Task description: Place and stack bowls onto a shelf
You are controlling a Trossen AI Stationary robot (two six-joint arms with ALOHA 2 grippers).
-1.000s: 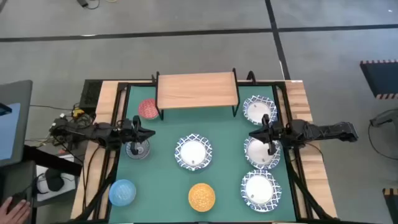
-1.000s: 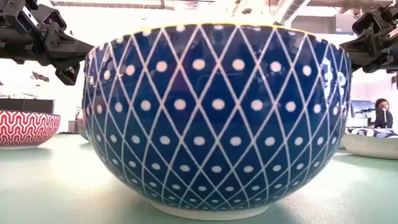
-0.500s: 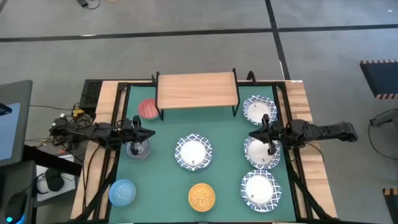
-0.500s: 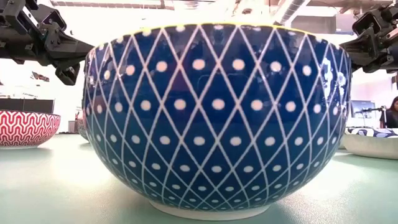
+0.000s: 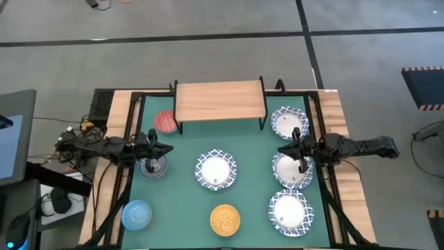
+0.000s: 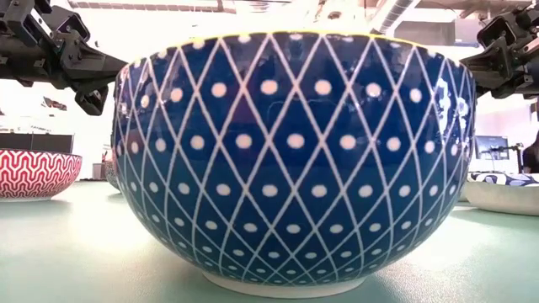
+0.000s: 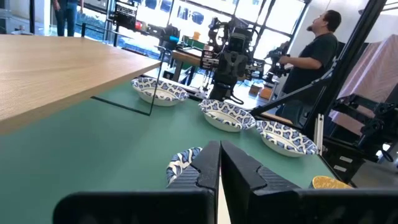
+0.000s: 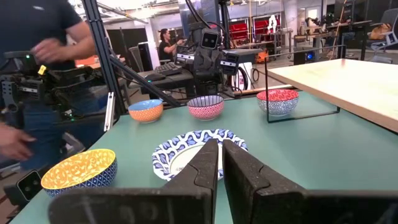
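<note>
The shelf (image 5: 220, 101), a wooden plank on thin black legs, stands on the green table at its far middle. Several white bowls with blue lattice rims rest on their bases: one at the centre (image 5: 216, 169) and three down the right side (image 5: 289, 123), (image 5: 291, 170), (image 5: 290, 211). Smaller bowls lie to the left and near: pinkish-red (image 5: 165, 122), grey (image 5: 153, 167), light blue (image 5: 137, 214), yellow-orange (image 5: 225, 219). My left gripper (image 5: 166, 149) hovers shut above the grey bowl. My right gripper (image 5: 283, 151) hovers shut by the middle right bowl. Both point level toward the table's middle.
Black frame rails (image 5: 132, 132) run along the table's left and right sides. In the low view the yellow-orange bowl's blue lattice wall (image 6: 290, 160) fills the picture. People stand beyond the table (image 7: 314, 50), (image 8: 43, 74). Bare green surface lies in front of the shelf (image 5: 243, 142).
</note>
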